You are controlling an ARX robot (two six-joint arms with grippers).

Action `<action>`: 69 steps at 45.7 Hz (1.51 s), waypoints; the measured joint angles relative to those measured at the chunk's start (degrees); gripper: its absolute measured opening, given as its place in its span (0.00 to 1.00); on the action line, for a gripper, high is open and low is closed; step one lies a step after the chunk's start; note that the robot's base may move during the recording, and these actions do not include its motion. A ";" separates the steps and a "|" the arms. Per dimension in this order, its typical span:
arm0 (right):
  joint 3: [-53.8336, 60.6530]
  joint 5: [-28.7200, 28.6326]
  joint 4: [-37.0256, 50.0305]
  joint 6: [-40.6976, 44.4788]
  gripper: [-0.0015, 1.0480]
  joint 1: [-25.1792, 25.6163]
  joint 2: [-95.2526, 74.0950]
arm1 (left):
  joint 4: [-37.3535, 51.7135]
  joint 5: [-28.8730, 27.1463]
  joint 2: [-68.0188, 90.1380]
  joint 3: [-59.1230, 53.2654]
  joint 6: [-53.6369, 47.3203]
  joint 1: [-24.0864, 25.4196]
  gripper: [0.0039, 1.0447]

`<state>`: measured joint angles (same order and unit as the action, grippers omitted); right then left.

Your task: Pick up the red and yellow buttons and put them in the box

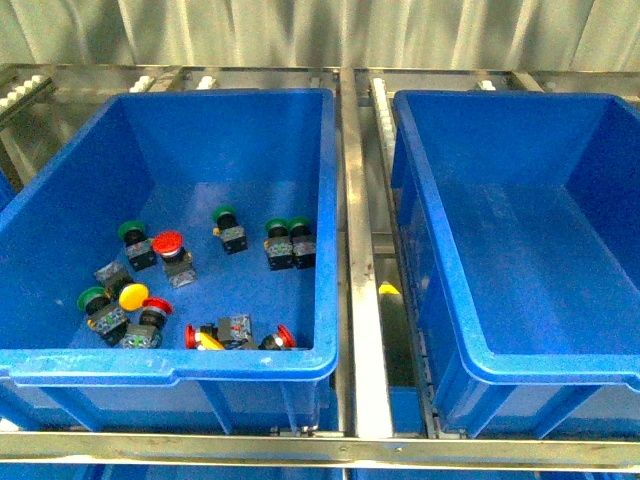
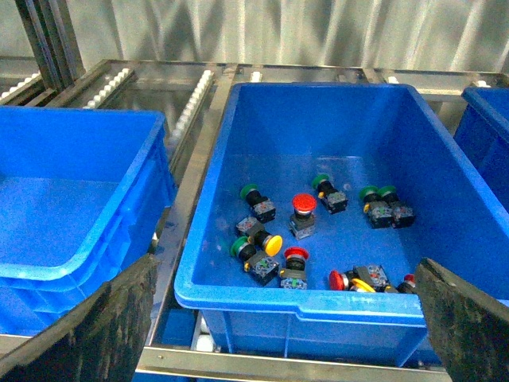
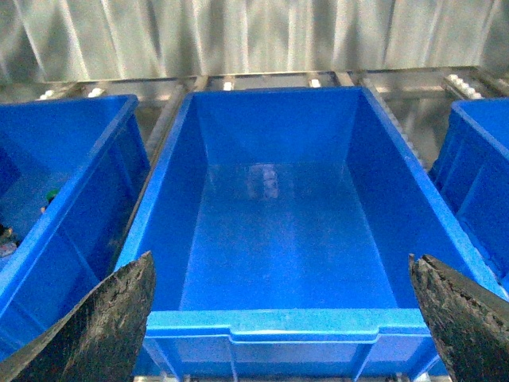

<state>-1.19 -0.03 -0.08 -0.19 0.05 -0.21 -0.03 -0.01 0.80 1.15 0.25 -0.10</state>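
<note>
While the left gripper and right gripper gape empty, front buttons — red, yellow — lie partly hidden.

A pale, rippled wall is running across the top of the frame, catching light in vertical streaks. 1 steel rail is running down the centre, a crossbar is spanning the bottom, and white rollers are lining the upper left.
</note>
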 joint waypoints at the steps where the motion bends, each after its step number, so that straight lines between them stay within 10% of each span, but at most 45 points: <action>1: 0.00 0.00 0.00 0.00 0.93 0.00 0.00 | 0.00 0.00 0.00 0.00 0.00 0.00 0.92; 69: 0.00 0.00 0.00 0.00 0.93 0.00 0.00 | 0.00 0.00 0.00 0.00 0.00 0.00 0.92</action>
<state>-1.19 -0.03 -0.08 -0.19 0.05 -0.21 -0.03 -0.01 0.80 1.15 0.25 -0.10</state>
